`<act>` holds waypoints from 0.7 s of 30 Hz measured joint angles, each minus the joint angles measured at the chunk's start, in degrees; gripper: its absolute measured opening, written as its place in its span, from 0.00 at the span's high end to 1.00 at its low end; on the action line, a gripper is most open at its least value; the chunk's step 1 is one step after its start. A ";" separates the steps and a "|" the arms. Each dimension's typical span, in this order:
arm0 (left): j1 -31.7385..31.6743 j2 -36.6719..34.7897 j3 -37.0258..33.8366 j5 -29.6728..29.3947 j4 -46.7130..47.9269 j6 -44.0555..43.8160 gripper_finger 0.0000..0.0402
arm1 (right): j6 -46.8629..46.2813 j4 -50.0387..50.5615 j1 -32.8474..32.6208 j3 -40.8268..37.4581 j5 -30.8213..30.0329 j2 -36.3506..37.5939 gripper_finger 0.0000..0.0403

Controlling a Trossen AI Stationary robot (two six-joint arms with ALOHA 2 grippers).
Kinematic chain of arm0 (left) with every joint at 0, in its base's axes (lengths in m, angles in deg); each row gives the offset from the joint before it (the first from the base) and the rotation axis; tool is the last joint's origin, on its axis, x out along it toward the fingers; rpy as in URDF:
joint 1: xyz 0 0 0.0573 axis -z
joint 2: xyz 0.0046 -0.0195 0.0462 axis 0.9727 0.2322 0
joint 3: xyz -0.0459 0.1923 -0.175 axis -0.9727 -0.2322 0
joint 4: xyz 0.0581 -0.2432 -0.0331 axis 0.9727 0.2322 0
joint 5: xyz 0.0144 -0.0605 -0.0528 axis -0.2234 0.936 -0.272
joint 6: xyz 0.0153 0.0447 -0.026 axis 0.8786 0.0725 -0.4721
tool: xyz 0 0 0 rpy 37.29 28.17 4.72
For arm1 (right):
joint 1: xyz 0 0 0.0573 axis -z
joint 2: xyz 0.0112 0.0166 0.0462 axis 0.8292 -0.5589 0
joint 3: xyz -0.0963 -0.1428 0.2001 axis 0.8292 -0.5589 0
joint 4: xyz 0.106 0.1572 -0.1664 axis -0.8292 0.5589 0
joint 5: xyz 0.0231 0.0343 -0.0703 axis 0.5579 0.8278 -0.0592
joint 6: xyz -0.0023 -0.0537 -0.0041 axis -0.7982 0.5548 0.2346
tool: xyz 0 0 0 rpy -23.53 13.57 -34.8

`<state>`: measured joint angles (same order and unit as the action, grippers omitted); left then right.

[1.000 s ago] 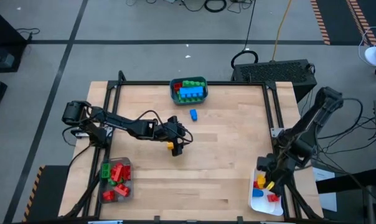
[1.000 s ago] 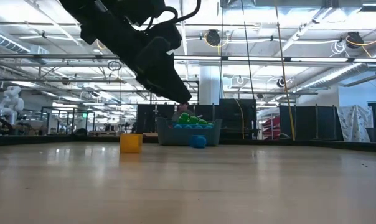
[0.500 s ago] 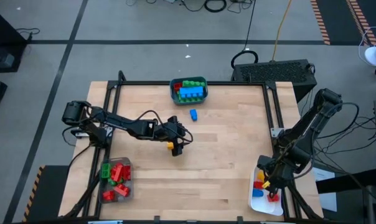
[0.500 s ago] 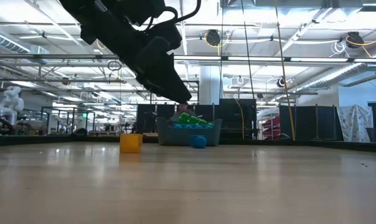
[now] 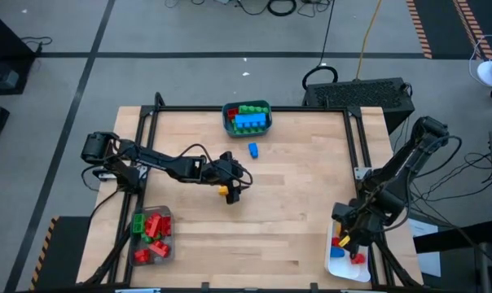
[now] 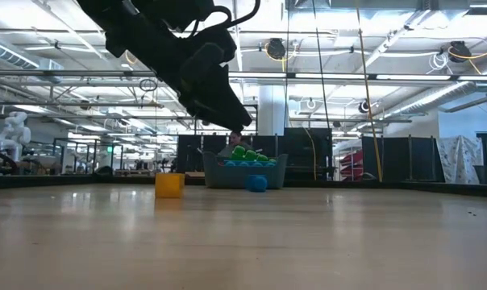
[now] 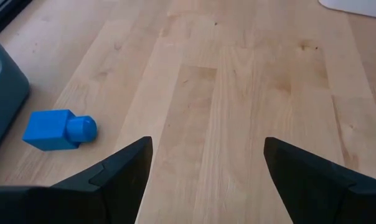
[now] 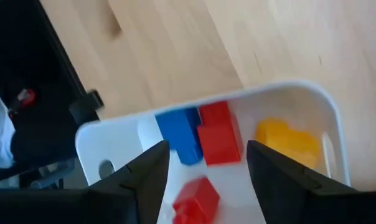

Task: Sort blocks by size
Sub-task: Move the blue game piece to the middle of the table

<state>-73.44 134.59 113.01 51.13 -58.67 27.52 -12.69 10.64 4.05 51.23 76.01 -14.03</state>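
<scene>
My left gripper (image 5: 232, 194) hangs open over the table's middle with nothing between its fingers (image 7: 206, 155). A small yellow block (image 5: 223, 190) stands on the wood right beside it, also seen in the low view (image 6: 169, 184). A blue block (image 7: 57, 129) lies on its side farther off, near the teal bin (image 5: 247, 118), which holds blue, green and red blocks. My right gripper (image 8: 206, 155) stands open above the white tray (image 8: 113, 143) at the near right. That tray holds a blue block (image 8: 182, 134), two red blocks (image 8: 219, 134) and a yellow one (image 8: 286, 140).
A clear tray (image 5: 152, 236) with red and green blocks sits at the near left corner. A black frame runs along the table's edges (image 5: 295, 109). Bare wood lies between the two arms (image 5: 295, 195).
My right gripper has turned a little and sunk slightly over the white tray. The left arm and the blocks on the table have kept still.
</scene>
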 joint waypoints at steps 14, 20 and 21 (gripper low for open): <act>0.00 0.00 0.00 0.00 -0.37 -0.72 0.23 | 17.61 -7.82 6.00 0.00 -12.87 0.02 0.51; 0.07 0.00 -0.02 0.00 -1.26 -3.04 0.23 | 23.02 -8.14 9.63 0.00 -20.65 0.02 0.51; 0.15 0.00 -0.02 0.00 -1.21 -3.06 0.23 | 24.25 -8.15 10.31 0.00 -21.74 0.02 0.51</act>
<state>-73.28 134.59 112.99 51.13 -59.88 24.46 11.56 2.49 14.36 51.23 54.26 -14.01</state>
